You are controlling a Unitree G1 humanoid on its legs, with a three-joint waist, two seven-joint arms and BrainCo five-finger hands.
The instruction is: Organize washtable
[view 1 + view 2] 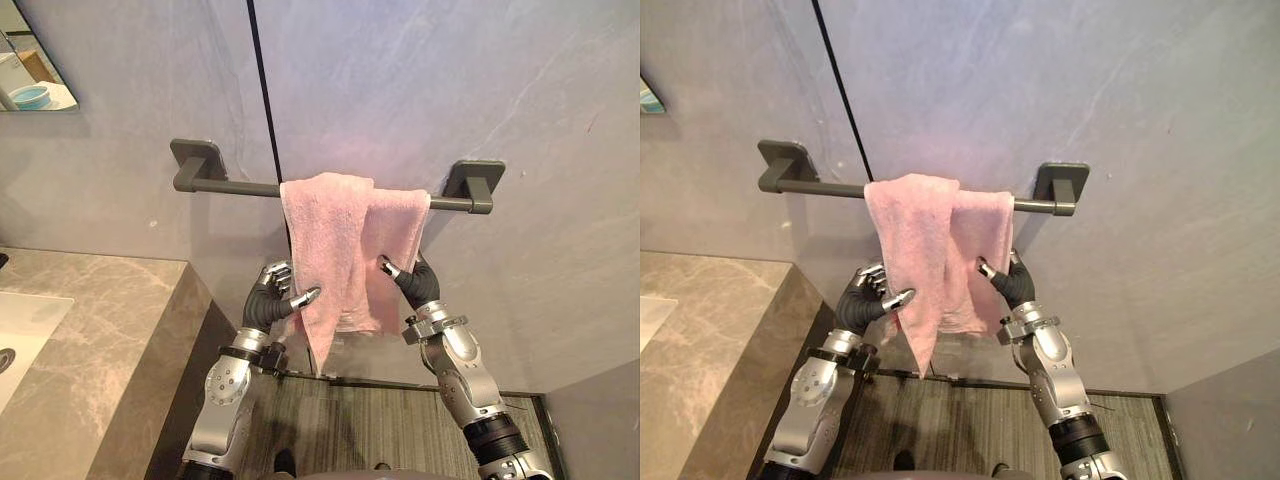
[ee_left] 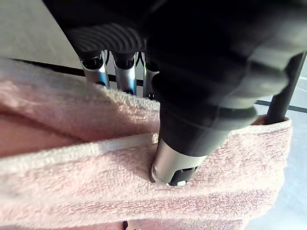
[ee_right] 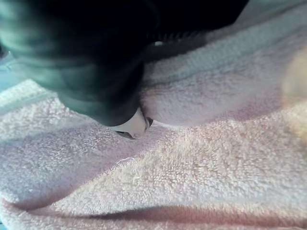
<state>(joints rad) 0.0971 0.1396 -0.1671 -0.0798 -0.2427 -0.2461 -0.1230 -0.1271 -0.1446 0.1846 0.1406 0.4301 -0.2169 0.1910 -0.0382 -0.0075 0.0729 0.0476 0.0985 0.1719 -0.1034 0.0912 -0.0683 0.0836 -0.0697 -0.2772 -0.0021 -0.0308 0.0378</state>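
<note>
A pink towel (image 1: 340, 240) hangs bunched over the middle of a dark grey wall bar (image 1: 230, 187), with one corner drooping lower in the middle. My left hand (image 1: 268, 305) is at the towel's left edge. Its thumb (image 2: 175, 165) presses the front of the cloth, while its fingers (image 2: 96, 67) pass behind the folded edge. My right hand (image 1: 418, 285) holds the towel's right edge slightly higher up. There the thumb (image 3: 132, 125) is pushed into the pink cloth (image 3: 201, 163), and the fingers go behind it.
A grey marble counter (image 1: 110, 320) with a white sink (image 1: 25, 325) runs along the left, its corner close to my left arm. A mirror corner (image 1: 30, 85) shows at the upper left. Striped flooring (image 1: 370, 420) lies below the towel.
</note>
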